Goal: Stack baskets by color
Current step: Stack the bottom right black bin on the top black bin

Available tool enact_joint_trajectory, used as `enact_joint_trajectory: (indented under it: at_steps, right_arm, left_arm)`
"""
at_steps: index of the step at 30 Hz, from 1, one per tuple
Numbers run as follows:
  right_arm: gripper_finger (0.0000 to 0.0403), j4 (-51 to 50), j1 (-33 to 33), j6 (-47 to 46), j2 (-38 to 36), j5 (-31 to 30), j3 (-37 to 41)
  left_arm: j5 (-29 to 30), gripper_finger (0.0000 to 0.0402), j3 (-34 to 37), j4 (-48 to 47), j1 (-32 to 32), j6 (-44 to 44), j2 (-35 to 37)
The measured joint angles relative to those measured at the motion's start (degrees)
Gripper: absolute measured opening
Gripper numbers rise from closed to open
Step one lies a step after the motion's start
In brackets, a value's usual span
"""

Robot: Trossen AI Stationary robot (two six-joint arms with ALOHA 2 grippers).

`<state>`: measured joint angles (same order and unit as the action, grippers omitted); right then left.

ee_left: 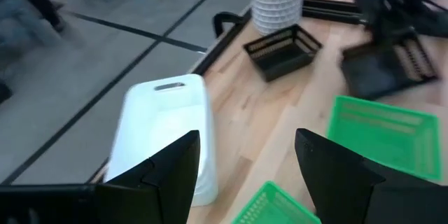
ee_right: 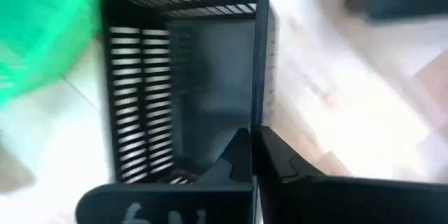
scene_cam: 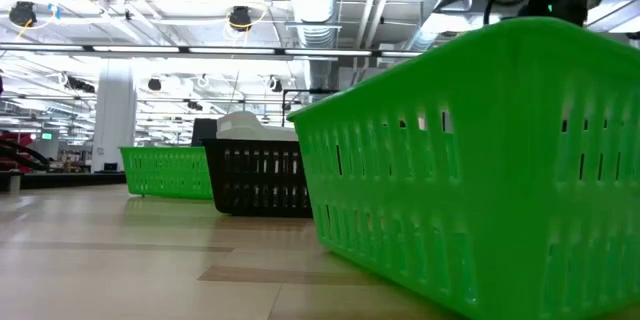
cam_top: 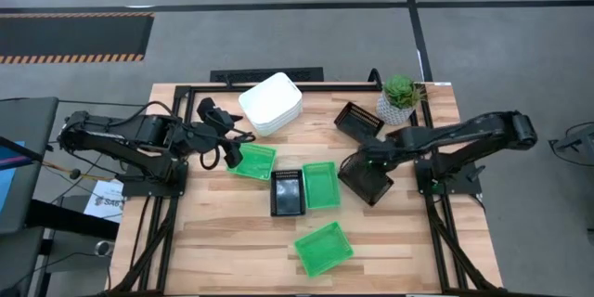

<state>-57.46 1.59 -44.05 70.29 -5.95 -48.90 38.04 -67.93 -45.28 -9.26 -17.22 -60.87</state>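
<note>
Right gripper [cam_top: 364,160], right of centre, fingers pinched on black latticed plastic basket [cam_top: 366,182] wall; nearest black mate [cam_top: 359,121] lies upward. Left gripper [cam_top: 225,139] fingers agape, empty.

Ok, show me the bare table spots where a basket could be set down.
Free: the near-left boards, between the left arm's base and the lone green basket; the near-right corner beyond that basket. Crowded: the middle, where a black basket sits against a green one, and the far edge, with the white stack and plant.
</note>
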Motion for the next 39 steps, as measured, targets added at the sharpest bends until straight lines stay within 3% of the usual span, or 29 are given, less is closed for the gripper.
enact_joint_trajectory:
  at_steps: [4,8,11,16,19,26,35,39]
  right_arm:
    - [0.0005,-2.9,-2.6,3.6,-6.3,-4.0,-3.3]
    - [0.0003,-3.4,-8.0,10.3,-11.1,-11.8,-5.1]
    - [0.0003,-1.0,-14.2,20.9,-12.2,-15.3,-5.4]
    - [0.0003,8.6,-25.8,41.9,-10.6,-14.9,-5.3]
    - [0.0003,13.8,-32.4,51.4,-8.7,-9.5,-5.3]
    - [0.0003,15.1,-42.6,60.3,-3.0,4.2,-5.3]
    - [0.0006,15.3,-49.4,64.5,3.2,16.0,-5.3]
    - [0.0014,15.1,-49.8,65.7,4.9,17.4,-5.3]
  left_arm:
    - [-2.9,0.0224,0.0,2.4,0.0,1.9,0.0]
    - [-4.7,0.0224,0.0,4.4,1.0,3.7,0.0]
    - [-4.9,0.0224,0.0,5.2,2.3,4.3,0.0]
    - [-8.0,0.0224,0.0,6.4,4.8,4.5,0.0]
    - [-8.3,0.0224,0.0,6.4,5.8,4.3,0.0]
    - [-10.5,0.0224,0.0,6.8,6.0,3.9,0.0]
    - [-11.9,0.0224,0.0,7.7,6.0,4.1,0.0]
    - [-12.1,0.0224,0.0,7.7,6.0,4.1,0.0]
